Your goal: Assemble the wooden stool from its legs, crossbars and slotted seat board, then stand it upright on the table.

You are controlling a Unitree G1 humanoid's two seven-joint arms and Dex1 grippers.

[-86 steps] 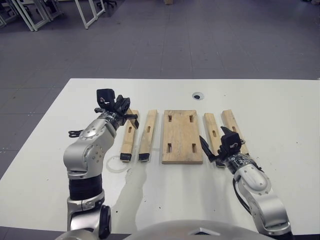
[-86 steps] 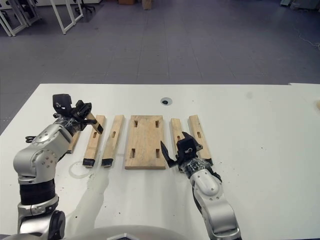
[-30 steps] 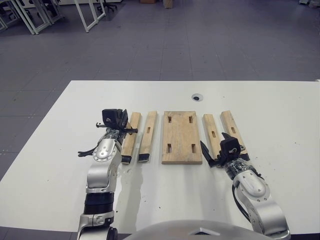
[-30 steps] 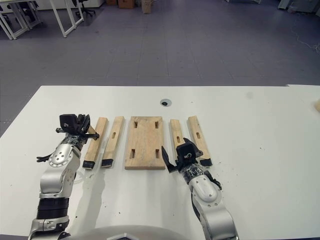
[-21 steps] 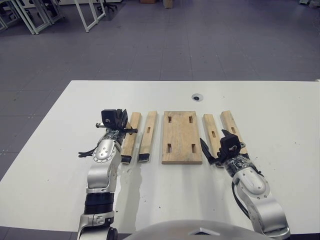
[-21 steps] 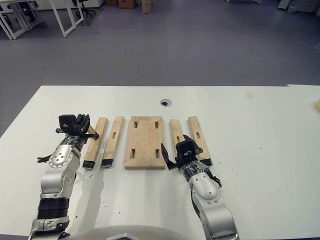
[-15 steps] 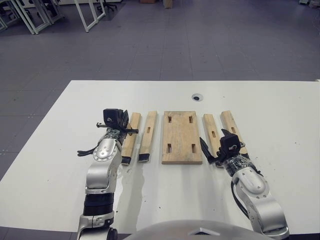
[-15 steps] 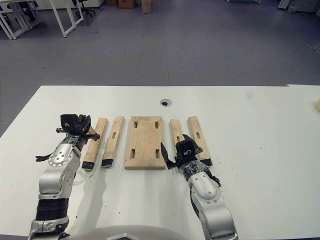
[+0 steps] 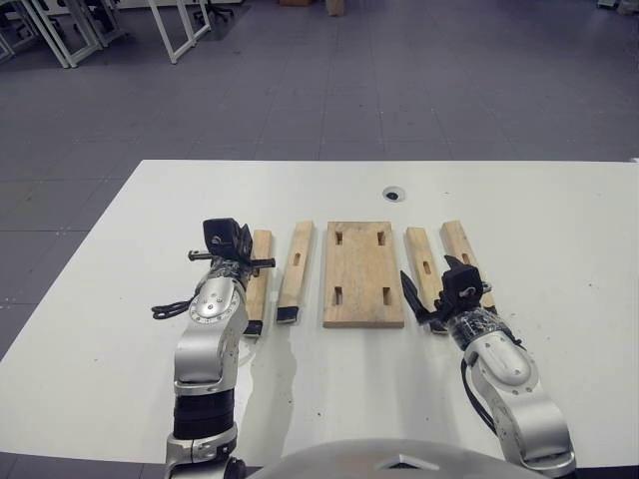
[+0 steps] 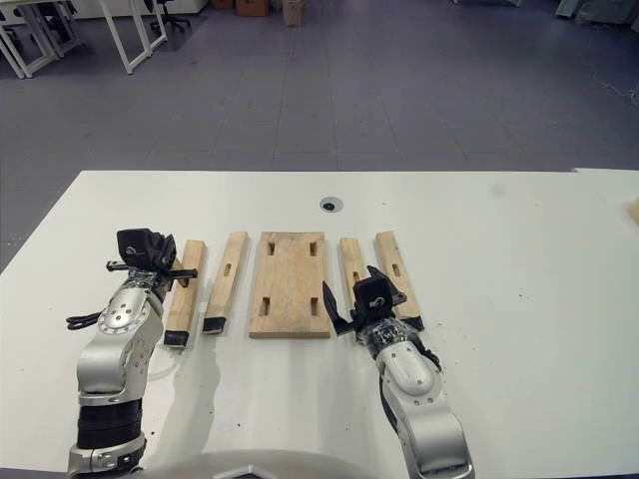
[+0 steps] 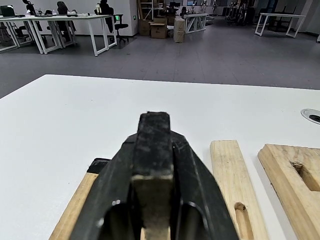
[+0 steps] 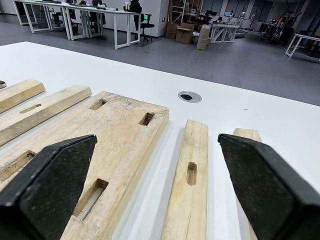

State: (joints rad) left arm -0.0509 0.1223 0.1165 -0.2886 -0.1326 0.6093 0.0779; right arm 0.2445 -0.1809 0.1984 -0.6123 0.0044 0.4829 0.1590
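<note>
Nearest me, my right tool is spread open astride the near end of the inner right leg, just beside the seat board. My left tool is clenched on a short crossbar above the outermost left leg. Lowering carelessly could knock that leg askew, and closing the right tool might shove the board. The inner left leg and outer right leg crowd both approaches. A cable hole sits farther back on the table.

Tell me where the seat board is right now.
The seat board lies flat at the table's middle, between the inner left leg and inner right leg.
</note>
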